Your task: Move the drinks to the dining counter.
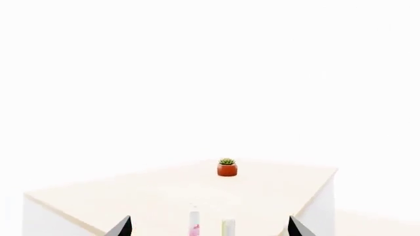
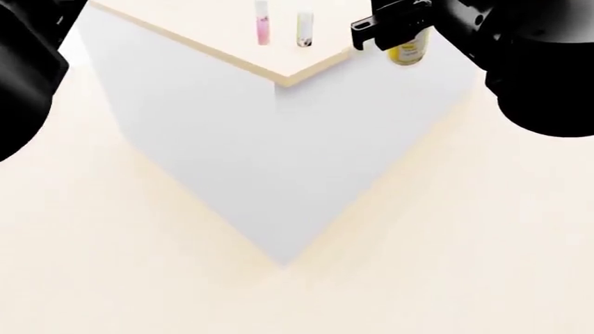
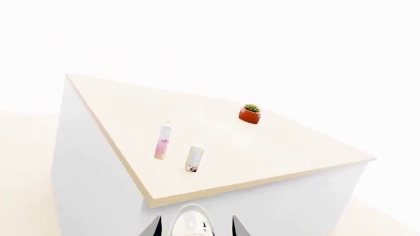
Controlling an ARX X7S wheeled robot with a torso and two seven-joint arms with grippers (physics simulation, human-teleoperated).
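Dining counter (image 2: 186,42): a pale, matte light-wood slab with a thin edge and a sharp corner, set on plain white sides that drop to a cream floor (image 2: 111,278).

Two drinks upright on the slab, near the edge that runs to the sharp corner — a slim white bottle with pink label (image 2: 263,31) and, just beside it but apart, a white/yellow-green carton (image 2: 304,30) with rounded shoulders. Farther in, toward the far edge, a small succulent in a round terracotta-red pot (image 3: 249,114).

Third drink, the clear glass bottle with yellow label (image 2: 407,52), not on the slab: held in the air just off the corner, beyond the slab's edge, by the right gripper (image 2: 394,35) — glossy black fingers closed on it, its rounded top seen between the fingertips in the right wrist view.

Left gripper (image 1: 210,227): two dark wedge-shaped fingertips set wide apart, empty, with the pink-labelled bottle and carton seen between them, untouched.
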